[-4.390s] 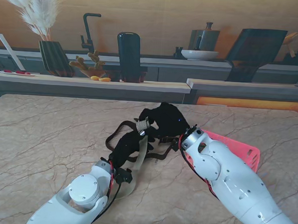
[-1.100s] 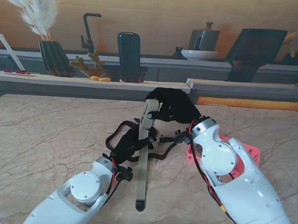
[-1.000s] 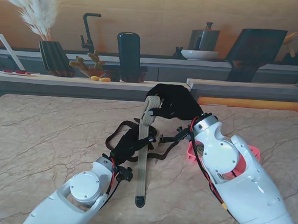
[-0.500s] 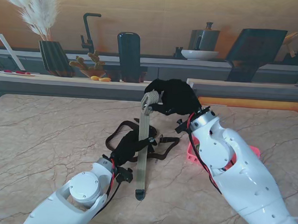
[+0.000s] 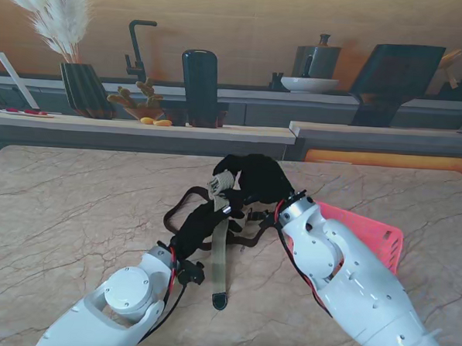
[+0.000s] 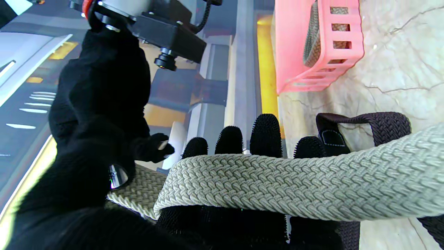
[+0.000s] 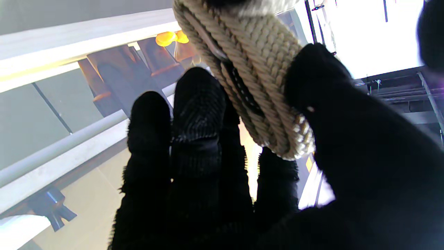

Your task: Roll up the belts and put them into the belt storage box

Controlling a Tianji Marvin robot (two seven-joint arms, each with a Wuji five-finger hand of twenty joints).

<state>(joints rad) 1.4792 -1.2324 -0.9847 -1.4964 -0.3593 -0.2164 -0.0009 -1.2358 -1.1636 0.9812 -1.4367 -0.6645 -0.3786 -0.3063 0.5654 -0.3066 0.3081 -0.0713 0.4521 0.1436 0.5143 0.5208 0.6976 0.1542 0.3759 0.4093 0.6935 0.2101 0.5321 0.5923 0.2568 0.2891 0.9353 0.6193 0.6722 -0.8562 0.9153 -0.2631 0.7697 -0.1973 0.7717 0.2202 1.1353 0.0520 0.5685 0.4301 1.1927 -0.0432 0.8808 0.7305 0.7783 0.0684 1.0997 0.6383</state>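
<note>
My right hand point(image 5: 258, 181) is shut on the rolled end of a beige woven belt point(image 5: 220, 254); the roll point(image 7: 249, 76) sits between its thumb and fingers, a little above the table. The belt's tail runs toward me and ends in a dark tip point(image 5: 220, 300). My left hand point(image 5: 199, 227) lies under the strap with fingers point(image 6: 265, 135) straight, and the beige belt point(image 6: 277, 184) rests across them. A dark brown belt point(image 5: 185, 200) lies looped on the table around both hands. The pink storage box point(image 5: 375, 231) stands to the right, behind my right forearm.
A rolled woven belt point(image 6: 310, 38) lies inside the pink box point(image 6: 295, 41). The marble table ends at a counter ledge point(image 5: 140, 126) far from me, which carries a vase, a dark bottle and small ornaments.
My right hand had lifted the belt's rolled end high and has now come back down toward the table. The belt's tail slid slightly. The left hand has stayed put.
</note>
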